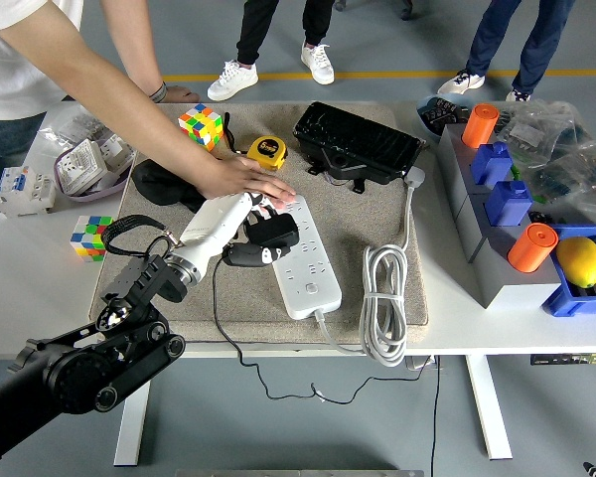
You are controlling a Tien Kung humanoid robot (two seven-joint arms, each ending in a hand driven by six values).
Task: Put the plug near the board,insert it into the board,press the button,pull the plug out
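Near the lower left of the frame the left arm (89,363) rises toward the centre, and its white left hand (240,231) is curled around the black plug (270,235), fingers wrapped on its left side. No right arm shows, so the left is the only robot hand at work.

The plug sits at the left edge of the board (302,255), over its upper sockets, just right of the fingers; whether its pins are already clear cannot be told. Its cord (222,333) trails down off the mat (358,214) toward the table's (40,298) near edge.

The board is a white strip, its long axis running from upper left to lower right, and the pull now under way is up out of the socket face.

Beyond the plug, a person's hand (248,180) lies flat on the board's upper end, seemingly steadying it, touching or nearly touching the robot's fingers.
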